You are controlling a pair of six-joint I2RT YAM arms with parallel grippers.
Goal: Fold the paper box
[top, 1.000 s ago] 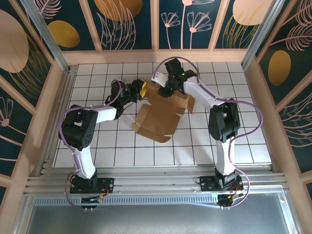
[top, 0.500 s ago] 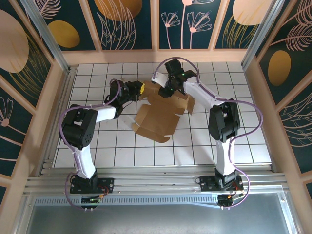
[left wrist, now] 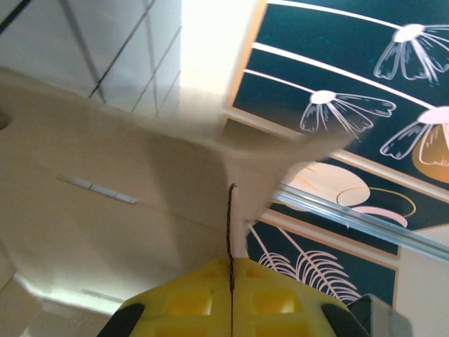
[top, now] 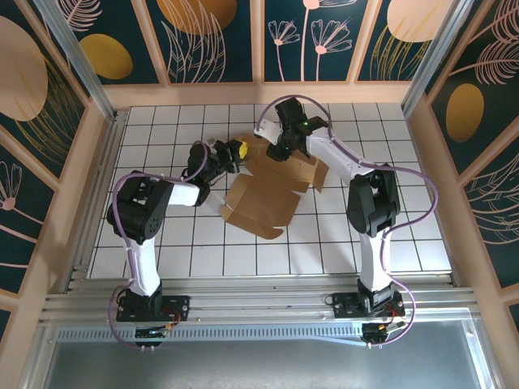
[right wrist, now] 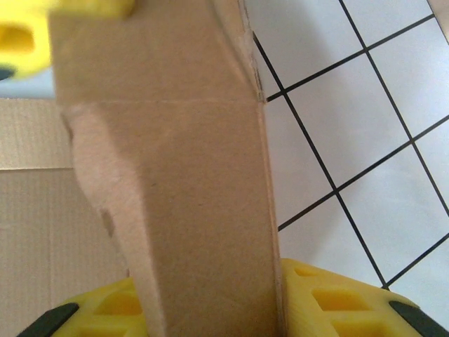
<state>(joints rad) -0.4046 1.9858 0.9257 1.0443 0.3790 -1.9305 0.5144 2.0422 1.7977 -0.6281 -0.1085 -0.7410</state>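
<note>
Top external: left gripper (top: 237,150) clamped on paper box (top: 263,194) far flap, right gripper part open around a far flap; crease slowly, don't tear.

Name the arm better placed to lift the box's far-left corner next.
Left, probably. The left gripper is shut on the paper box at that very corner, while the right gripper is part open around its far edge further along.

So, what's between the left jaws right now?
A thin flap edge of the box. The left gripper has its jaws shut on it, and the left wrist view shows it.
</note>
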